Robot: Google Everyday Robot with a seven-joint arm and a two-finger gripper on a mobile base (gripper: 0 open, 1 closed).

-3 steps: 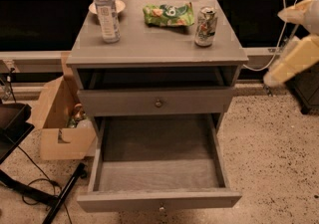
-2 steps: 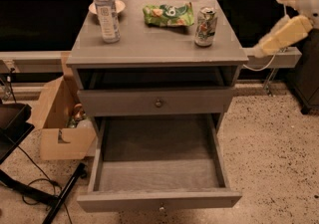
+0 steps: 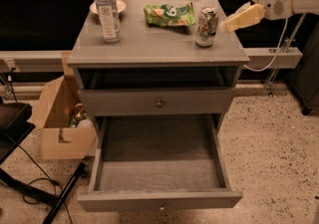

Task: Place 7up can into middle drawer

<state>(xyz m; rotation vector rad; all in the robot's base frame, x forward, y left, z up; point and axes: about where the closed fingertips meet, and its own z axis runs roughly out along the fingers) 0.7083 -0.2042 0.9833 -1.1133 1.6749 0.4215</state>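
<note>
The 7up can (image 3: 206,27), silver with green markings, stands upright near the right edge of the grey cabinet top (image 3: 149,44). The middle drawer (image 3: 158,156) is pulled out wide below, its tray empty, with a small knob on its front. My gripper (image 3: 240,5) reaches in from the upper right at the height of the can top. It is just to the right of the can, apart from it. Its cream fingers (image 3: 243,18) are spread open and hold nothing.
A clear water bottle (image 3: 107,10) stands at the left of the top, with a small plate (image 3: 118,5) behind it. A flat green snack bag (image 3: 169,14) lies left of the can. A closed drawer front with a knob (image 3: 159,102) sits above the open one. A cardboard box (image 3: 62,118) stands on the floor at left.
My gripper has moved left and slightly up from the far right edge of the view, closing in on the can. The can, the bottle and the drawers have not moved.
</note>
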